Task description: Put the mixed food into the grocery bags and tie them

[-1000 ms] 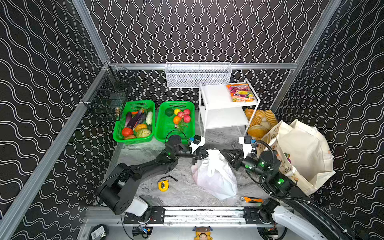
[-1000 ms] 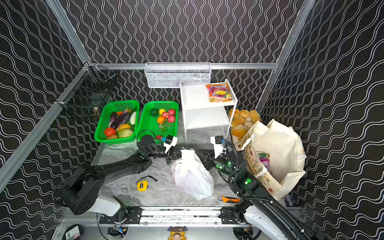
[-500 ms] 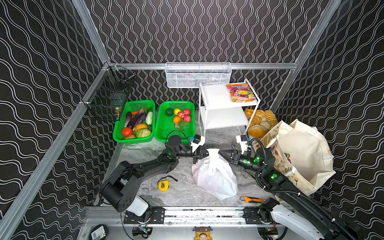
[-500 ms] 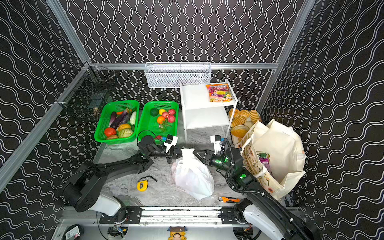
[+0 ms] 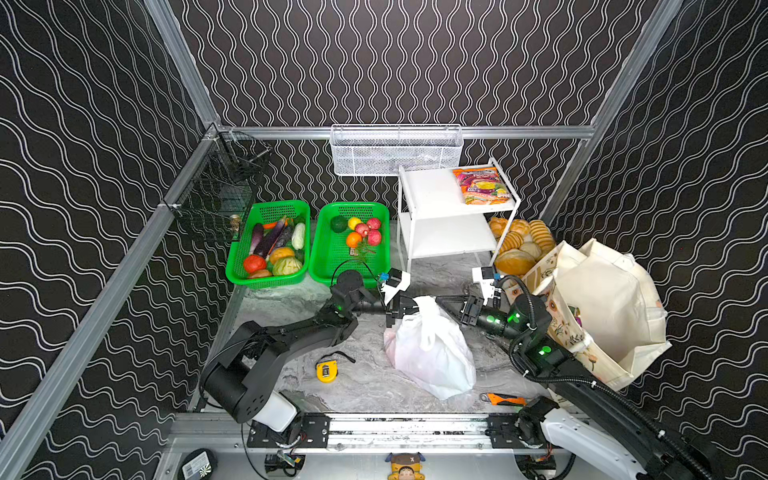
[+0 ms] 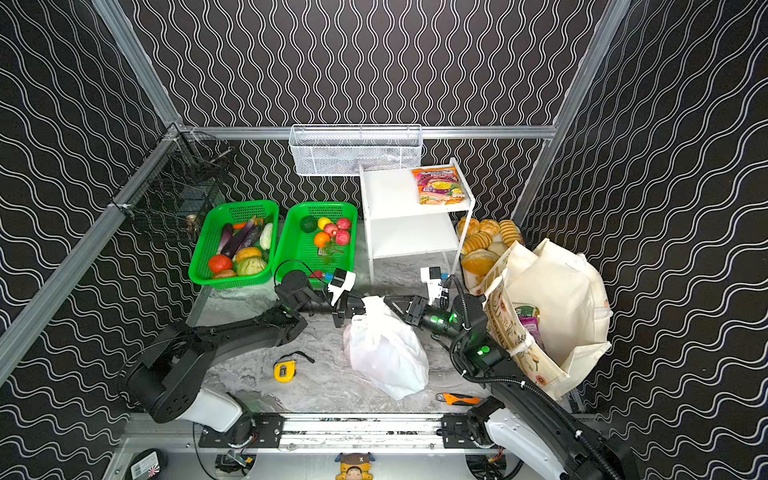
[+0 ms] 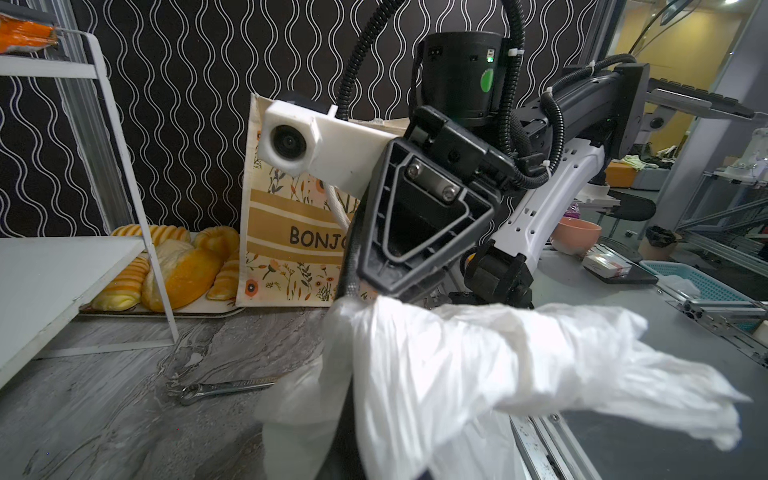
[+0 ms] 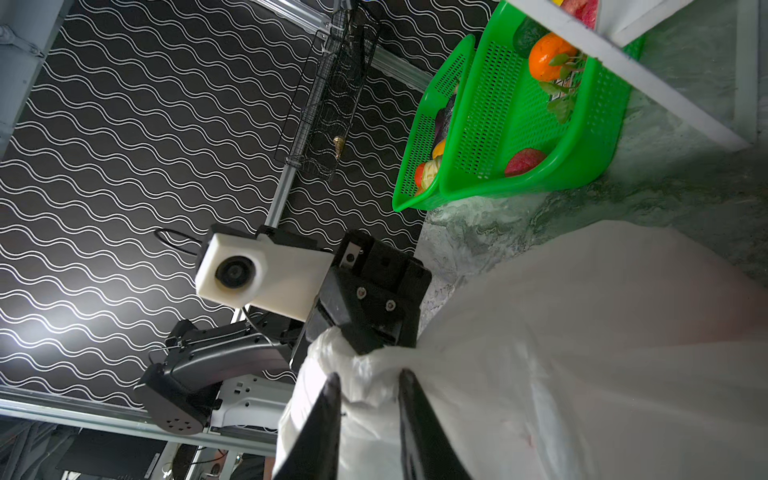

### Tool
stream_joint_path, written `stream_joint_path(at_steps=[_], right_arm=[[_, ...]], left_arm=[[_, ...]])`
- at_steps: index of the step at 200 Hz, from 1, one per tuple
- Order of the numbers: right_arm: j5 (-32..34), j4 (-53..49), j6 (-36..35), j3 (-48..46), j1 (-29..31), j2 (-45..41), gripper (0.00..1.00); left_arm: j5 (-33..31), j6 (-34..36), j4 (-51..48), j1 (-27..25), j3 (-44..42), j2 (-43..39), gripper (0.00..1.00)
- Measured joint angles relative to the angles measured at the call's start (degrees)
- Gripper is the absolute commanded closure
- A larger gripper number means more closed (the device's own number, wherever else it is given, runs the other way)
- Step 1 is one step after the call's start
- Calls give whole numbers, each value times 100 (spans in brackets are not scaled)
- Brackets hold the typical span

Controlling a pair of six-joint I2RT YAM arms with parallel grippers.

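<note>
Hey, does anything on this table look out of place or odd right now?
Yes, hand tools lie loose around the white plastic bag: a yellow tape measure to its left, an orange-handled tool in front to its right, and a wrench close by. The cloth tote slumps open at the right edge.

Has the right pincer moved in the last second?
Yes: the right pincer shifted slightly left, away from the cream cloth tote bag, in a top view.
</note>
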Motion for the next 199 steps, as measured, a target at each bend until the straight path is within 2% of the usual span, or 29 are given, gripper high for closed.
stream_joint_path(at_steps=[14, 28, 41, 82, 94, 121, 135, 152, 199], right_arm=[[-2, 76, 57, 0, -2, 74, 88], [-2, 111, 76, 2, -2, 116, 90], [0, 105, 74, 13, -9, 133, 100], [214, -35, -39, 22, -11, -44, 100], [271, -162, -173, 31, -13, -107, 100], [409, -380, -459, 35, -13, -177, 100], [516, -450, -595, 35, -13, -223, 100], [625, -472, -699, 35, -13, -256, 100], [658, -426, -841, 37, -13, -155, 100]], left_arm=[[0, 0, -17, -2, 2, 0, 100], [0, 0, -20, -11, 7, 0, 100], [0, 0, -24, -11, 17, 0, 100], [-4, 17, -74, -11, 33, -7, 100], [-26, 28, -131, -13, 33, -26, 85], [-179, 160, -348, -13, 35, -129, 74], [-304, 254, -529, -13, 31, -256, 62], [-444, 365, -763, -15, -42, -494, 62], [-717, 929, -1845, -17, -188, -1189, 48]])
